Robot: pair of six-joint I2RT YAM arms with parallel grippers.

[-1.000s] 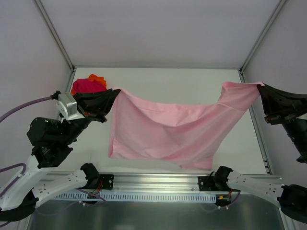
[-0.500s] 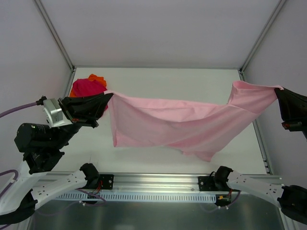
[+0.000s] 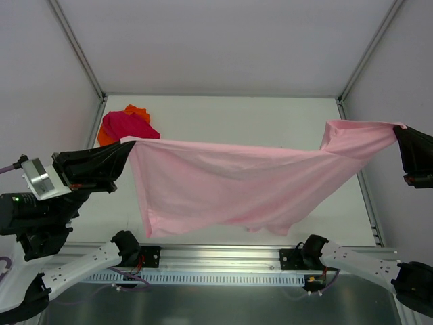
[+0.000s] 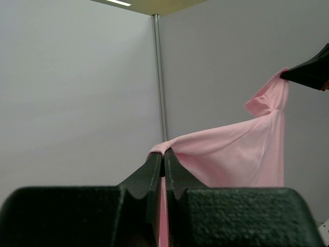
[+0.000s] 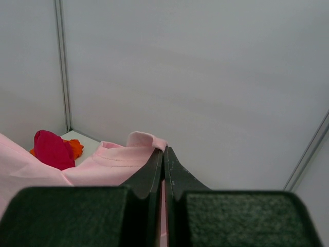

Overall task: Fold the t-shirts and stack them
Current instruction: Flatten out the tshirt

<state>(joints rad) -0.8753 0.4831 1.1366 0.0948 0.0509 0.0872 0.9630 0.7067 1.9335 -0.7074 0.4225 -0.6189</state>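
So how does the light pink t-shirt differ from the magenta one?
The light pink t-shirt is held up, spread wide between the left gripper and right gripper; the magenta t-shirt lies bunched on the table, far left, ungripped. The first is pale, the second deep pink. Neither is folded yet.

The light pink t-shirt point(image 3: 230, 186) is soft matt cloth; the table point(image 3: 223, 122) smooth, matt white; the rail point(image 3: 223, 256) at six o'clock, brushed metal.

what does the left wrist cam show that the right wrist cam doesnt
Only left wrist: the right gripper seen from across, pinching the far corner of the light pink t-shirt. Only right wrist: the magenta t-shirt and orange t-shirt bunched on the table. Both: the light pink t-shirt, clamped by the shut left gripper in one, the right in the other.
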